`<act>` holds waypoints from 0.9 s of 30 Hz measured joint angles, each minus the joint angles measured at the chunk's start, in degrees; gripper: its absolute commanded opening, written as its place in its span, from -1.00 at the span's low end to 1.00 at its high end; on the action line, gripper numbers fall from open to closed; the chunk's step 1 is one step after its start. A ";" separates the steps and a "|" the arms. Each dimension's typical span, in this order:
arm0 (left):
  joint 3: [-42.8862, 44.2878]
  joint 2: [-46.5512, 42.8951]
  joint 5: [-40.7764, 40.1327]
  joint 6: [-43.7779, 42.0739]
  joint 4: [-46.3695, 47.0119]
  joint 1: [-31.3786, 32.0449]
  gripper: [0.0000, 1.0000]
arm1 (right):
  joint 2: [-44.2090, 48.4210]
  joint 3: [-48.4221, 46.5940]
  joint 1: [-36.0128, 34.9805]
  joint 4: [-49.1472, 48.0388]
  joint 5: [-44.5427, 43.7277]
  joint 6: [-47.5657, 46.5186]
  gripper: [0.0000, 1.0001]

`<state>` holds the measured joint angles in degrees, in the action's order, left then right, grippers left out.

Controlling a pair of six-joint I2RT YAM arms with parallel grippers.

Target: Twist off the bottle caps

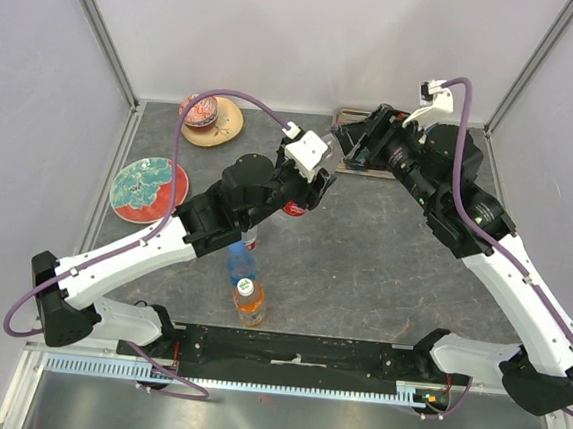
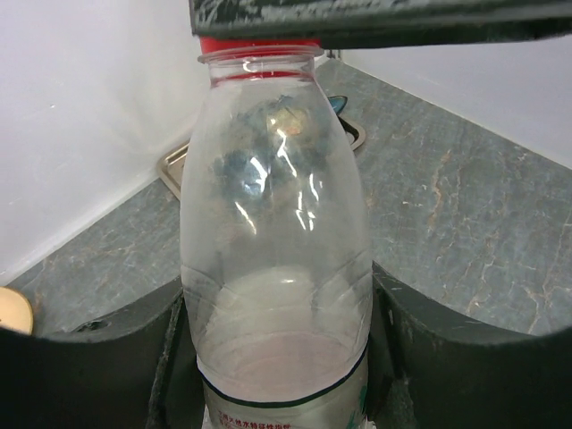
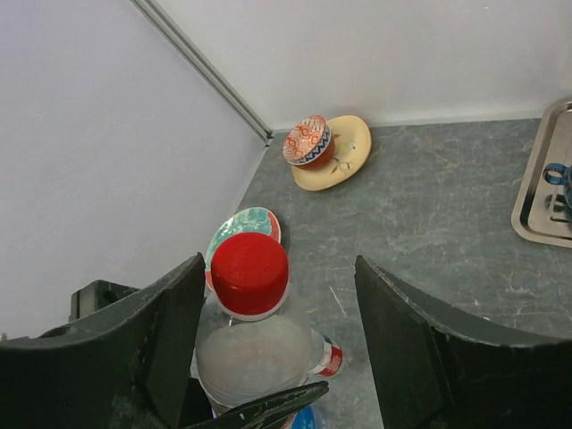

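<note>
- Top view: the left arm reaches slantwise from its near corner to the middle of the table [image 1: 393, 264]. Its left claw [image 1: 304, 194] pinches the clear bottle [image 1: 296, 209] with the red label.
- Top view again: the right arm bends up and round from its own corner. The right claw [image 1: 341, 145] is just past the held bottle, on the back-wall side, and points back at it. So the right arm is the one near the bottle's top end. That end is hidden here under the right claw.
- Top view, last bit: the blue bottle [image 1: 242, 267] and the orange bottle [image 1: 249, 304] stand on the table close by the left arm, well apart from the right claw.
- Left wrist view: two black fingers [image 2: 116, 349] press on the fat lower part of the clear bottle, one on each side. The bottle's long way runs up and down, across the claw. The red cap [image 2: 259, 43] is at the top end. A dark bar lies just over the cap; I think it is part of the right claw.
- Right wrist view: the red cap faces this camera top first. It sits between the two spread fingers [image 3: 170, 340]. It is closer to the finger on the picture's left, and I cannot tell if it touches. There is a wide gap on the other side.
- My guess: the right claw should slide over a little so the cap is in its middle, then squeeze and twist while the left claw holds tight.
</note>
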<state>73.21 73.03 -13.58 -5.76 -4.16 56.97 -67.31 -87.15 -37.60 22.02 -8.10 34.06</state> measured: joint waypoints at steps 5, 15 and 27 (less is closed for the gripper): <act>-0.26 0.00 -1.60 -0.68 0.04 0.07 -0.28 | -1.18 0.00 -0.50 -0.04 -0.76 0.00 0.47; -1.01 0.00 -2.49 -1.20 0.09 0.13 -0.28 | -1.88 0.00 -0.70 -1.14 -1.20 0.00 0.22; -2.49 -0.37 -2.51 -1.20 0.48 0.13 -0.28 | -2.93 0.55 -1.16 -2.27 0.13 0.07 -0.84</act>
<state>70.72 72.66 -16.10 -6.96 -3.68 57.10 -70.24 -86.61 -38.76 19.75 -7.97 34.13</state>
